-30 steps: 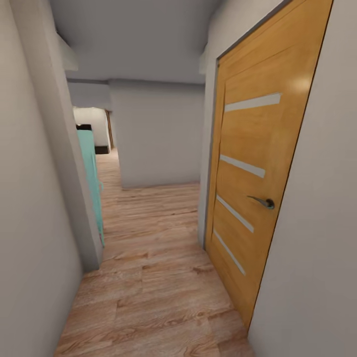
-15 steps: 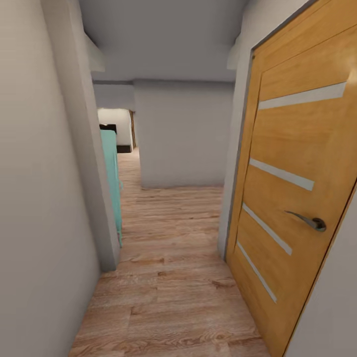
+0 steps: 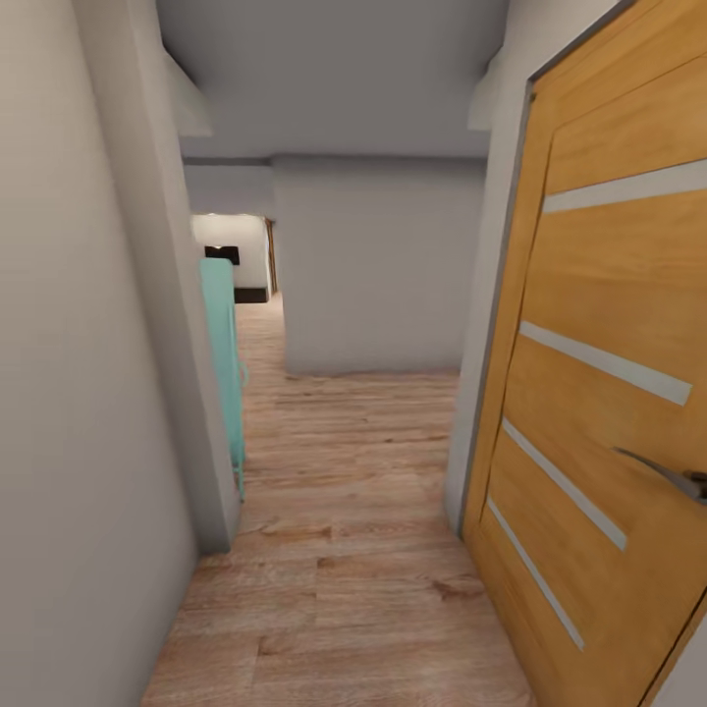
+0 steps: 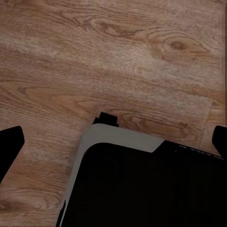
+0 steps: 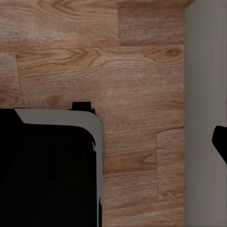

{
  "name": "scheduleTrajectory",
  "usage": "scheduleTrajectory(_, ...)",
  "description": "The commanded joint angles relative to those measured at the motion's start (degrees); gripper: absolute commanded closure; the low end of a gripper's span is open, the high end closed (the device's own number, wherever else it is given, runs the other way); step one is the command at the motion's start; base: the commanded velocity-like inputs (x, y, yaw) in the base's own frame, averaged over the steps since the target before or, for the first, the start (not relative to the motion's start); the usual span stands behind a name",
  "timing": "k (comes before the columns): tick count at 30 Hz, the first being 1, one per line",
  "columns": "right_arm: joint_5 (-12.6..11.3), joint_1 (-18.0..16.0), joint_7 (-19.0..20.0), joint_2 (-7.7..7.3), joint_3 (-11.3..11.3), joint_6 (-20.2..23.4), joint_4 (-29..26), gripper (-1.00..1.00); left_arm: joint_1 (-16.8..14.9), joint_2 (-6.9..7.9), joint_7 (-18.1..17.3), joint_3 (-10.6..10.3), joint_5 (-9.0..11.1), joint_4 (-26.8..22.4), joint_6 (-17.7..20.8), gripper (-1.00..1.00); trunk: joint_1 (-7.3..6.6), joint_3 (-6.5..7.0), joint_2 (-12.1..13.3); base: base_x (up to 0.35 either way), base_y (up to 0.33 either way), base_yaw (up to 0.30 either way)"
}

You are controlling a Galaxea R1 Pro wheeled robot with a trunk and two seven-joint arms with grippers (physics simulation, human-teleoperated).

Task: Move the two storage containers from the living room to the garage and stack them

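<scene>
Head view – wood-plank corridor, oak door, wrist views – both grippers spread wide, empty

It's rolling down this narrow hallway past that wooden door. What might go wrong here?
Two risks, judging by these pictures:
1. The wooden door stands very close on the robot's right, its handle sticking out; the robot might clip it.
2. The grey wall corner and the teal panel narrow the way on the left, so a small steering slip could scrape the base, which the right wrist view shows already near a wall.
</scene>
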Motion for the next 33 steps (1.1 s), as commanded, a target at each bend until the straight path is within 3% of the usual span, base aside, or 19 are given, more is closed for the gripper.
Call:
scheduleTrajectory(1,-0.3,-0.1,-0.1,0.01,0.5,-0.3,0.2,-1.0,0.0,-0.01,0.1,-0.1,0.2,0.0,-0.2,-1.0,0.04,-0.08,-0.1,0.316,0.0,0.001)
scheduleTrajectory(33,-0.5,-0.1,-0.1,0.02,0.4,-0.2,0.2,-1.0,0.0,-0.01,0.1,-0.1,0.2,0.0,-0.1,-1.0,0.04,-0.08,-0.1,0.316,-0.033,0.0)
